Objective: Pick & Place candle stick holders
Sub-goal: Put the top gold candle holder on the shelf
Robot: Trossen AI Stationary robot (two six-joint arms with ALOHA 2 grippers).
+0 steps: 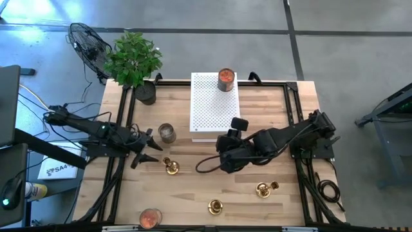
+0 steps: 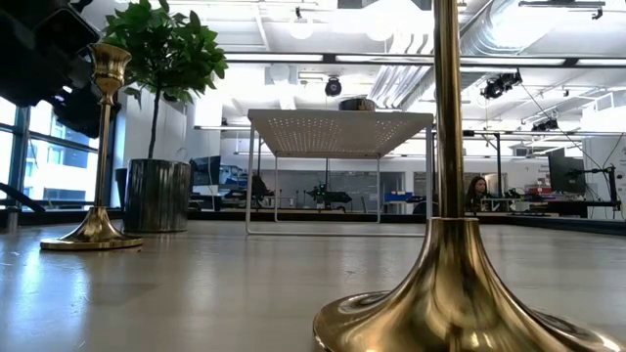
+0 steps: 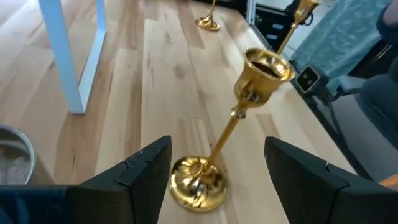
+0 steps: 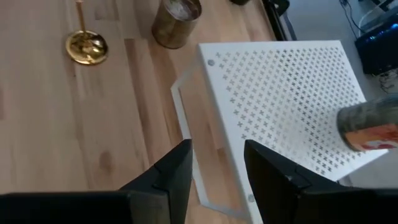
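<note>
In the low view the near holder (image 2: 448,196) is cut off at the frame's top and bottom, its cup out of sight. At far right a person (image 2: 476,193) is too small to make out. The left wrist view crops a tin (image 3: 13,155) at the left edge (only part of it shows) and a far holder (image 3: 208,15) at the top.

You've got grey concrete floor (image 1: 193,13) around the table, black fan (image 1: 87,45) upper left, bright ceiling lights (image 2: 303,24) overhead.
</note>
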